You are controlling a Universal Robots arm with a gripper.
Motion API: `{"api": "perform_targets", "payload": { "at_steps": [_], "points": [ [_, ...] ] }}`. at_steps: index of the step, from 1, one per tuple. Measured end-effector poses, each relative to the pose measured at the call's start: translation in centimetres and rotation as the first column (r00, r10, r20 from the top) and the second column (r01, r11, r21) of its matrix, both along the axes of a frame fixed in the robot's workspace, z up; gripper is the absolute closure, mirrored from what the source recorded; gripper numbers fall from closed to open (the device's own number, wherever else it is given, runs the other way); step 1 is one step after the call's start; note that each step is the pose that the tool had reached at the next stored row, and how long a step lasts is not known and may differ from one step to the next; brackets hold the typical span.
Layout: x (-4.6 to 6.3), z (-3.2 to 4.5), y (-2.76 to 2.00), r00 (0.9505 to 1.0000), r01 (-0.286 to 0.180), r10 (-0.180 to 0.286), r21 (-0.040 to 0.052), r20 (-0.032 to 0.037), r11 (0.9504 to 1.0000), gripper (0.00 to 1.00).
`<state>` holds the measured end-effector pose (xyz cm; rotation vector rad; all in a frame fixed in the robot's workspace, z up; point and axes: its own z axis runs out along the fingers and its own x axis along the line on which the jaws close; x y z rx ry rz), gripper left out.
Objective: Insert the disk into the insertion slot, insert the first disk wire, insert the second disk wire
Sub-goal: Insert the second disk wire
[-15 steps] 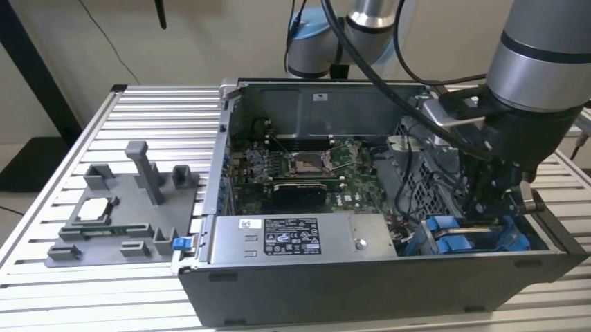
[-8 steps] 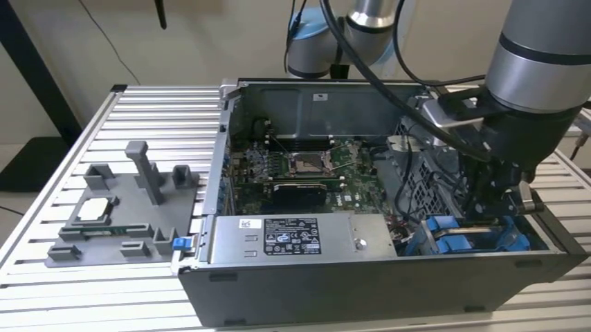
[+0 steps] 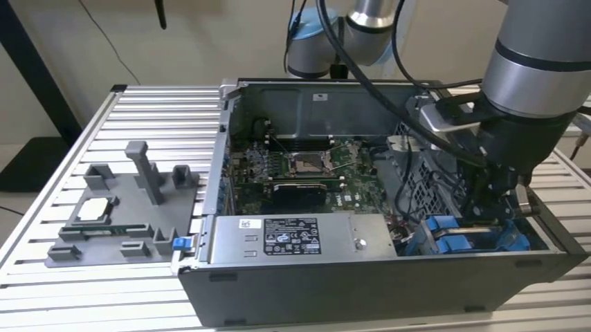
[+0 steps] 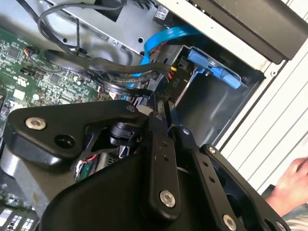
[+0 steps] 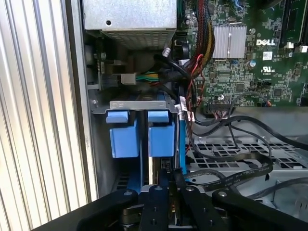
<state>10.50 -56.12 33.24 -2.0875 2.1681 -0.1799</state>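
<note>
**Gripper at the drive bay, lower corner of the open chassis**

The computer case (image 3: 369, 290) lies open on a slatted metal table (image 3: 55, 228). The insertion slot (image 3: 471, 238) sits in the case corner at the exterior view's right, beside the grey power supply box (image 3: 295, 238). In the first wrist view the insertion slot (image 5: 139, 134) shows as a grey metal bay with two bright blue tabs side by side. Its long axis runs from those tabs toward the gripper.

A blue-framed part stands edge-on in the bay, directly ahead of the fingertips. Whether this is the disk, and how far it is seated, cannot be determined.

The gripper (image 3: 489, 200) reaches down into the bay from above. In the first wrist view the gripper (image 5: 168, 185) has its two fingers nearly together, with a thin edge-on part between the tips. Whether they actually clamp that part cannot be told. In the second wrist view the gripper (image 4: 161, 98) points at a black connector with a blue flat cable (image 4: 163, 38) looping above it.

Black cables (image 5: 231, 159) lie across the perforated cage (image 5: 250, 149) beside the bay. A hand (image 4: 291, 185) rests outside the case.
</note>
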Motion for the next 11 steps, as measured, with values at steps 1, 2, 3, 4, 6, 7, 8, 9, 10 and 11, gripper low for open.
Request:
{"api": "perform_targets", "payload": {
  "at_steps": [1,2,3,4,6,7,8,9,10,11],
  "points": [
    [0.0,-0.02,0.0,1.0,0.0,0.0,0.0006,0.0,1.0,1.0],
    [0.0,0.03,0.01,1.0,0.0,0.0,0.0023,0.0002,1.0,1.0],
    [0.0,0.25,0.01,1.0,0.0,0.0,0.0037,0.0003,1.0,0.0],
    [0.0,0.72,0.01,1.0,0.0,0.0,0.0027,0.0002,1.0,0.0],
    [0.0,1.7,0.01,1.0,0.0,0.0,0.0015,0.0001,1.0,0.0],
    [0.0,2.11,0.01,1.0,0.0,0.0,0.0016,0.0001,1.0,0.0],
    [0.0,2.26,0.01,1.0,0.0,0.0,0.0013,-0.0001,1.0,0.0],
    [0.0,2.24,0.01,1.0,0.0,0.0,0.0016,-0.0003,1.0,0.0],
    [0.0,2.25,0.01,1.0,0.0,0.0,0.0015,-0.0005,1.0,0.0],
    [0.0,2.25,0.01,1.0,0.0,0.0,0.0015,-0.0007,1.0,0.0]
  ]
}}
